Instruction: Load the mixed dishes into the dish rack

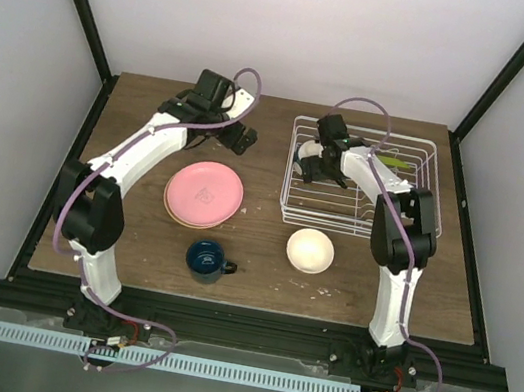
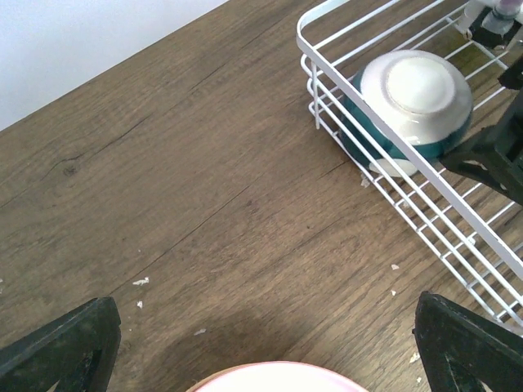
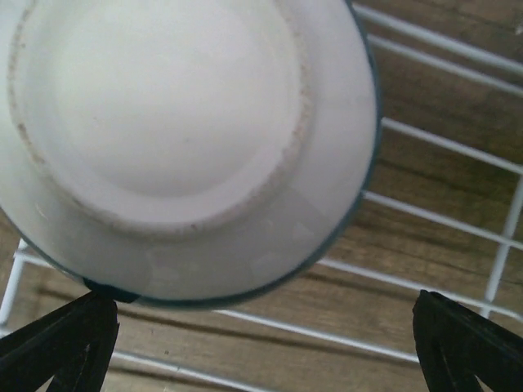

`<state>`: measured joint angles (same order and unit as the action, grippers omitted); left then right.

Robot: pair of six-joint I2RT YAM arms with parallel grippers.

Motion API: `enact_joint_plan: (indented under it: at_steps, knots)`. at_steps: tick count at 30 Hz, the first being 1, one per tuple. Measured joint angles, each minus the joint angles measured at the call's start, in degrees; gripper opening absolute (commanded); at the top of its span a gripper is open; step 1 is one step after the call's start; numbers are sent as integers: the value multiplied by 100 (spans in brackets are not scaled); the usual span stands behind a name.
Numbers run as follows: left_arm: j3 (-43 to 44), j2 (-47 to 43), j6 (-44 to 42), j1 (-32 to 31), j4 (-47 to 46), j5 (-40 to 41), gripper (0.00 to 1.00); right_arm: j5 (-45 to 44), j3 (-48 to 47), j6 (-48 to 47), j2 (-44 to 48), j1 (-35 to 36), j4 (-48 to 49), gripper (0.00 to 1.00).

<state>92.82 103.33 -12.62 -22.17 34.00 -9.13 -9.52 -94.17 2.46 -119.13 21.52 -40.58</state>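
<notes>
White and teal bowl (image 3: 180, 122) directly below right tool (image 3: 261, 343)

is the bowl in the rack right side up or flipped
Flipped: the bowl lies inside the dish rack with its foot ring facing up toward both wrist cameras. Its opening is hidden underneath.

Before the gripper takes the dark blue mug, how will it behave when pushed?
The mug looks rigid and glazed, probably slippery. Standing upright on the wooden table, it would likely slide, not roll. Its side handle may make it swivel.
</notes>
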Motion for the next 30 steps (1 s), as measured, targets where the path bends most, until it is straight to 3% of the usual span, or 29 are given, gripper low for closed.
enact_joint_plan:
  at_steps: [9,15,18,30]
  knots:
    - [-175,-92,-20,-13,109,-470,100,-210,-87,-24,-22,7,243,100]
    - [-468,-420,-125,-411,437,-664,100,-378,772,-107,918,22,323,100]
    - [-503,-570,-157,-765,675,-680,100,-557,761,166,1390,-76,214,100]
    - [-538,-664,-136,-2057,1215,-721,100,-415,-59,1665,1530,-1716,-111,100]
